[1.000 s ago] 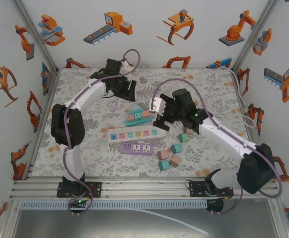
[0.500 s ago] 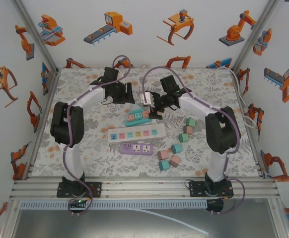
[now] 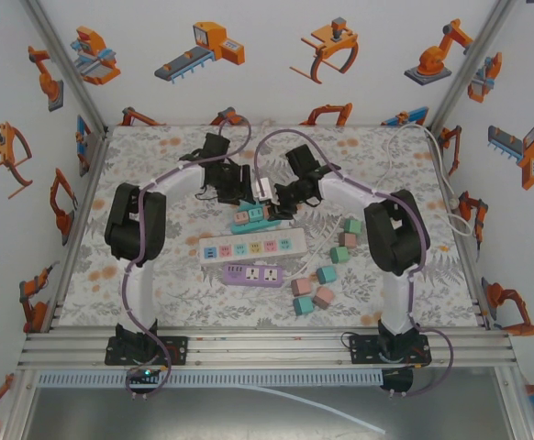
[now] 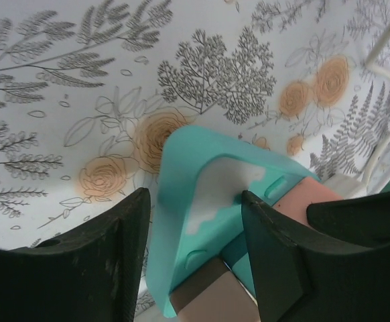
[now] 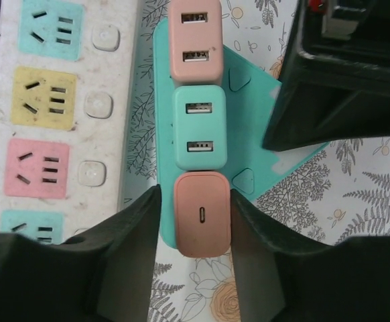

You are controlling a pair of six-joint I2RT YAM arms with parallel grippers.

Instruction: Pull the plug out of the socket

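Nearest the arm bases, loose plugs (image 3: 323,296) lie scattered on the floral bench (image 3: 157,275), to the right of a purple power strip (image 3: 253,273). Just behind that strip lies a white power strip (image 3: 253,246). Just beyond it sits the teal socket board (image 5: 248,94), house-shaped, with three plugs seated in a row: a pink plug (image 5: 202,215) with one slot at the end, a teal plug (image 5: 200,127) in the middle, and a second pink one (image 5: 195,37) past it. The right pincer (image 5: 196,201) sits close around the end pink plug. One finger is against its side and a sliver of teal shows beside the other, so I cannot tell whether it truly pinches. The left pincer (image 4: 195,221) stands spread over the board's peaked end — one finger lying across the teal surface.
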